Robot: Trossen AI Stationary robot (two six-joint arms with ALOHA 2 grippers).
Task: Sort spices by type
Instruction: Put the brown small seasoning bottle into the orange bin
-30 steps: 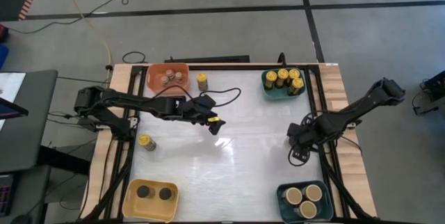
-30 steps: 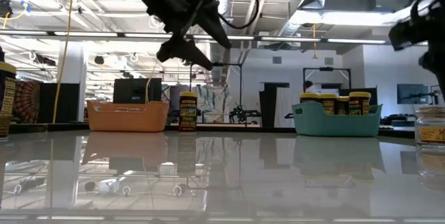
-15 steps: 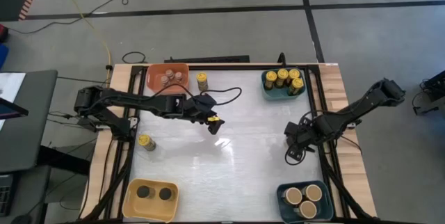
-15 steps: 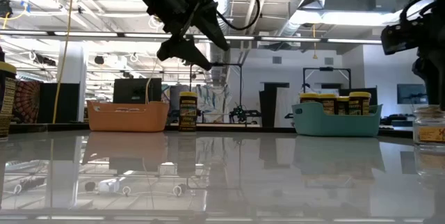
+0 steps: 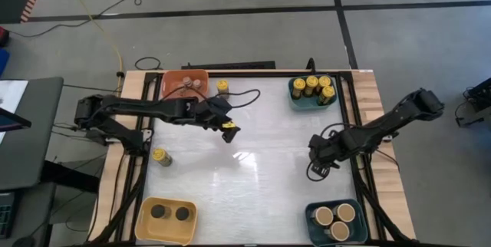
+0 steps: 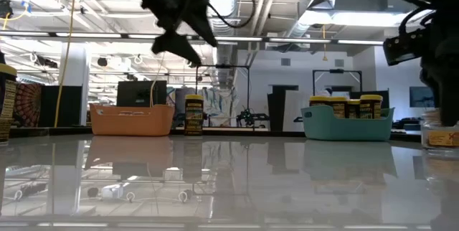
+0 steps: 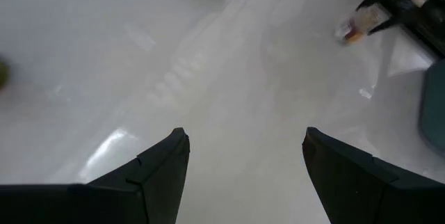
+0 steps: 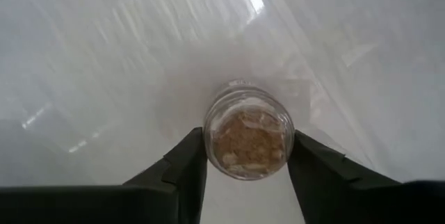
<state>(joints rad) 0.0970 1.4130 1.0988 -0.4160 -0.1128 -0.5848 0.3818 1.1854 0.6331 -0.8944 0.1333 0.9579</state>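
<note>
My right gripper is closing on a tan-topped spice jar right of the table's middle; the low view shows that jar at its right edge. My left gripper is open and empty, high above the table, near-right of a lone yellow-lidded jar standing by the orange bin. A second yellow-lidded jar stands near the left edge. My right gripper has the tan-topped jar between its two fingers, one finger on each side of the round wall. The fingers point down from above, and the jar's round tan end faces the wrist camera. Its base is on the table.
The orange bin holds small grey-topped jars. A teal bin at far right holds several yellow-lidded jars. A yellow bin near left holds two black-lidded jars. A teal bin near right holds tan-lidded jars. Bare white tabletop lies between the arms.
My left gripper has moved up and toward the far-left, closer to the lone yellow-lidded jar, staying open. My right gripper has moved down around the tan-topped jar and a little toward the table's left.
</note>
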